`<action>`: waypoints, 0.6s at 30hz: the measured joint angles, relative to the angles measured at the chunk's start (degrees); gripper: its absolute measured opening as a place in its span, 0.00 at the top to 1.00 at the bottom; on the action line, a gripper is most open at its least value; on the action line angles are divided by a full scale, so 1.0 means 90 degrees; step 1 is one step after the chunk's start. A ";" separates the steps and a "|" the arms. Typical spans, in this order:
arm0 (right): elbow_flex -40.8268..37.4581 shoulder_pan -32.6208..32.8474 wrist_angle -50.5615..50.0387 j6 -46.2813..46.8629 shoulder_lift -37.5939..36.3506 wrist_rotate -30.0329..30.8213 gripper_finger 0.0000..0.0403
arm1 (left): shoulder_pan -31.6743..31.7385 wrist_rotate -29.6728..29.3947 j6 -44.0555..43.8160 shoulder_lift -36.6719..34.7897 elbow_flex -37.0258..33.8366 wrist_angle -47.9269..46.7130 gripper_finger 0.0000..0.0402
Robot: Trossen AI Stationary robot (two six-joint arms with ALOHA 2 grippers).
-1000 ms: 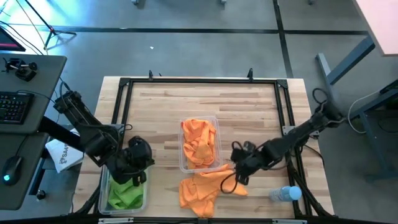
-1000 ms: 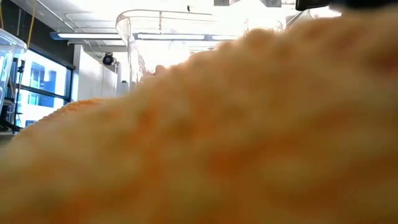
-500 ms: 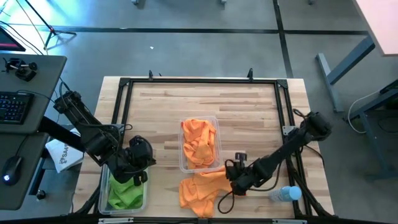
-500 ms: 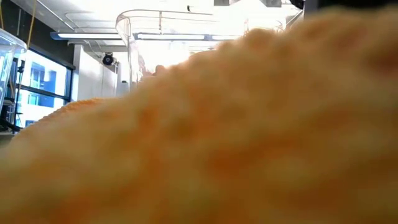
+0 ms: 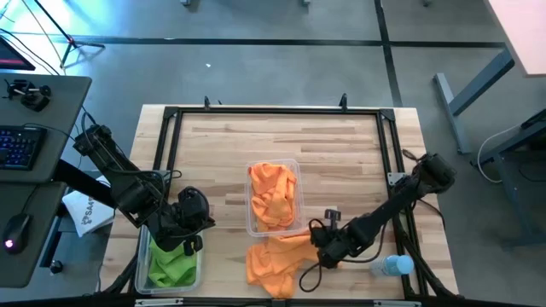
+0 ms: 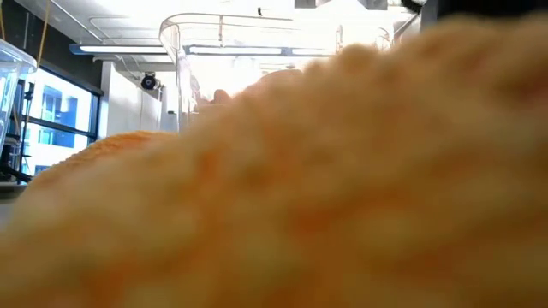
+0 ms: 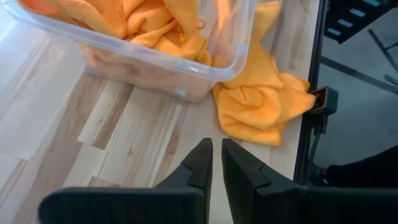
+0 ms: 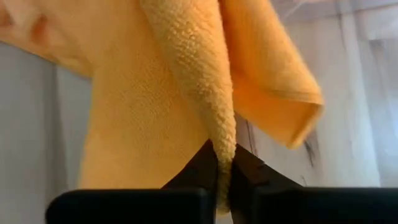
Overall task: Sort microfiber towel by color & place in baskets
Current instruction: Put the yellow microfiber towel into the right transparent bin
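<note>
Several orange towels (image 5: 271,263) lie heaped on the table near its front edge. They fill the low view (image 6: 300,188) and show in the left wrist view (image 7: 261,106). More orange towels (image 5: 273,196) lie in the clear middle basket (image 5: 274,162). Green towels (image 5: 171,266) lie in the clear left basket (image 5: 143,256). My right gripper (image 5: 320,243) is at the right side of the heap, shut on an orange towel (image 8: 186,93). My left gripper (image 5: 193,223) is shut and empty over the far right corner of the left basket, and shows in its wrist view (image 7: 216,155). My right gripper pinches a narrow fold (image 8: 219,134) of the orange towel between its two fingers. The fold runs on ahead of the fingertips, along the fingers. The high view shows the rest of the towel lying on the table with the heap.
A clear water bottle with a blue cap (image 5: 391,266) lies at the front right, close to my right arm. A black frame (image 5: 273,111) runs round the work area. Bare wood lies at the far half of the table. A desk with a keyboard (image 5: 17,145) stands to the left.
My right gripper has gone toward the table's near edge and a little to the left, onto the right side of the orange heap, and is still moving. The heap's right edge now is mostly hidden under my right gripper.
</note>
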 joint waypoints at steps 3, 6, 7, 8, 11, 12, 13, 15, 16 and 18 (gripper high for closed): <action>0.0000 0.0129 -0.0325 0.0217 -0.0426 0.0272 0.95 | 0.0000 0.0002 -0.0002 0.0000 0.0000 0.0017 0.94; 0.0000 0.0260 -0.0811 0.0502 -0.1057 0.0520 0.99 | 0.0000 0.0003 0.0001 0.0000 0.0000 0.0025 0.94; 0.0000 0.0312 -0.0981 0.0595 -0.1280 0.0574 0.99 | 0.0000 0.0004 0.0001 0.0000 0.0000 0.0025 0.94; 0.0000 0.0369 -0.1130 0.0712 -0.1524 0.0696 0.98 | 0.0000 0.0002 0.0000 0.0000 0.0000 0.0024 0.94; 0.0000 0.0606 -0.1576 0.1132 -0.2274 0.1283 0.99 | 0.0000 -0.0102 -0.0001 0.0000 0.0000 0.0027 0.94; 0.0000 0.0697 -0.1678 0.1264 -0.2519 0.1513 0.99 | 0.0000 -0.0159 -0.0002 0.0000 0.0000 0.0030 0.94; 0.0000 0.0797 -0.1752 0.1385 -0.2754 0.1762 0.99 | 0.0000 -0.0221 -0.0002 0.0000 0.0000 0.0030 0.94; 0.0000 0.0986 -0.1787 0.1495 -0.3203 0.2287 0.99 | 0.0000 -0.0314 -0.0008 0.0000 0.0000 0.0032 0.94; 0.0000 0.1073 -0.1783 0.1492 -0.3418 0.2579 0.99 | 0.0000 -0.0347 -0.0005 0.0000 0.0000 0.0033 0.94; 0.0000 0.1227 -0.1772 0.1491 -0.3806 0.3143 1.00 | 0.0000 -0.0376 -0.0007 -0.0001 0.0000 0.0035 0.94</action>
